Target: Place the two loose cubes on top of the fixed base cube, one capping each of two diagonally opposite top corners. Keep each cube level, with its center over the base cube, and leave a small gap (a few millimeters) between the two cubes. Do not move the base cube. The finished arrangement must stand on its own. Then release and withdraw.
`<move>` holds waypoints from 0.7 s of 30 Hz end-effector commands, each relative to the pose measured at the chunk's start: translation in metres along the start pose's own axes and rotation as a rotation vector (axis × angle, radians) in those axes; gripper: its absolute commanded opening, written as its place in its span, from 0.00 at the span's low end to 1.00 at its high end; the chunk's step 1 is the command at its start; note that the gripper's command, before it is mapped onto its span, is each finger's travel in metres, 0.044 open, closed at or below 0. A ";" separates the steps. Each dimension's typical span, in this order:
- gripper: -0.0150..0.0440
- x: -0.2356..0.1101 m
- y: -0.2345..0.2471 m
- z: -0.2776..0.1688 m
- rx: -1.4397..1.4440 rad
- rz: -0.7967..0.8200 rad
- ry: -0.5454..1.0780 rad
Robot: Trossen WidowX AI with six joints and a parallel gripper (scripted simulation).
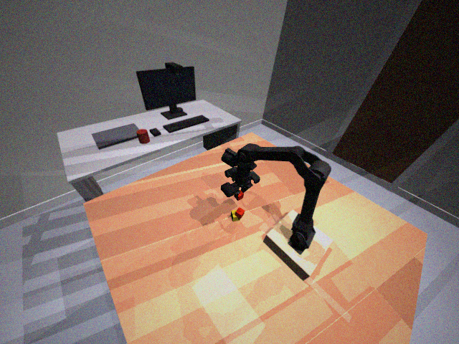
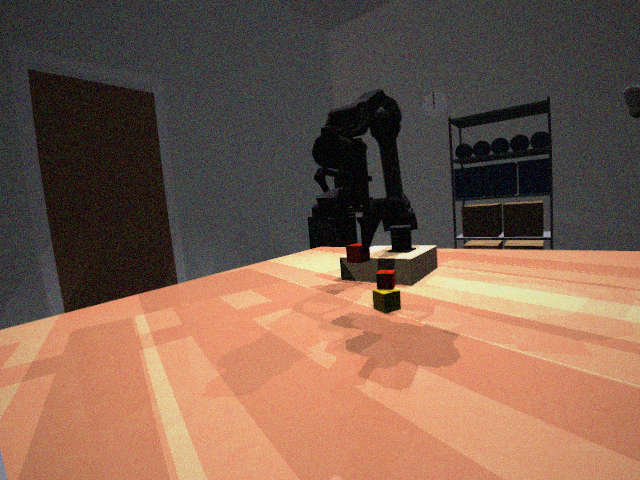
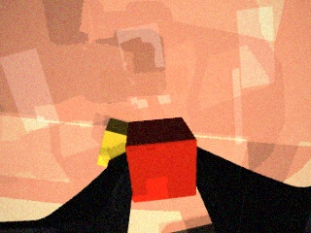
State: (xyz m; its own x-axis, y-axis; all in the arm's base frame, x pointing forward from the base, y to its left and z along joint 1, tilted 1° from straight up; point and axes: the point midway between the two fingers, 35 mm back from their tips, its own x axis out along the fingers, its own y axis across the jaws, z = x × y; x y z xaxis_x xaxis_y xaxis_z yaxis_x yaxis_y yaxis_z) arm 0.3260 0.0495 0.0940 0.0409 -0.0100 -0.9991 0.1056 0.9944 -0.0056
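The yellow base cube [image 1: 234, 216] [image 2: 386, 301] [image 3: 112, 147] stands on the wooden table top. One red cube [image 1: 240, 212] [image 2: 385, 279] sits on top of it, toward one corner. My gripper [image 1: 239, 193] [image 2: 357, 246] [image 3: 159, 156] is shut on the second red cube [image 1: 239, 195] [image 2: 356, 253] [image 3: 161, 167] and holds it in the air, above and a little behind the stack. In the wrist view the held cube fills the middle, the yellow cube shows just to its left, and the cube on the stack is hidden.
The arm's pale mounting plate [image 1: 308, 266] [image 2: 421, 263] lies on the table close to the stack. A desk [image 1: 92, 151] with a monitor stands beyond the table's far edge. A shelf unit [image 2: 501, 175] and a door [image 2: 98, 196] stand by the walls.
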 end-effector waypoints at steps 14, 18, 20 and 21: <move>0.43 0.001 0.042 -0.021 -0.374 0.006 0.017; 0.43 0.002 0.042 -0.021 -0.375 0.006 0.017; 0.43 0.005 0.042 -0.021 -0.376 0.006 0.016; 0.43 0.009 0.042 -0.021 -0.377 0.005 0.016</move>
State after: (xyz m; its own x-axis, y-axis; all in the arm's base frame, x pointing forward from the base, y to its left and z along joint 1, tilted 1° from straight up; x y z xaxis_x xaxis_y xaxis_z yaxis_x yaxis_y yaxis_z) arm 0.3110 0.0918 0.0907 0.0268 -0.0103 -0.9996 -0.2537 0.9671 -0.0168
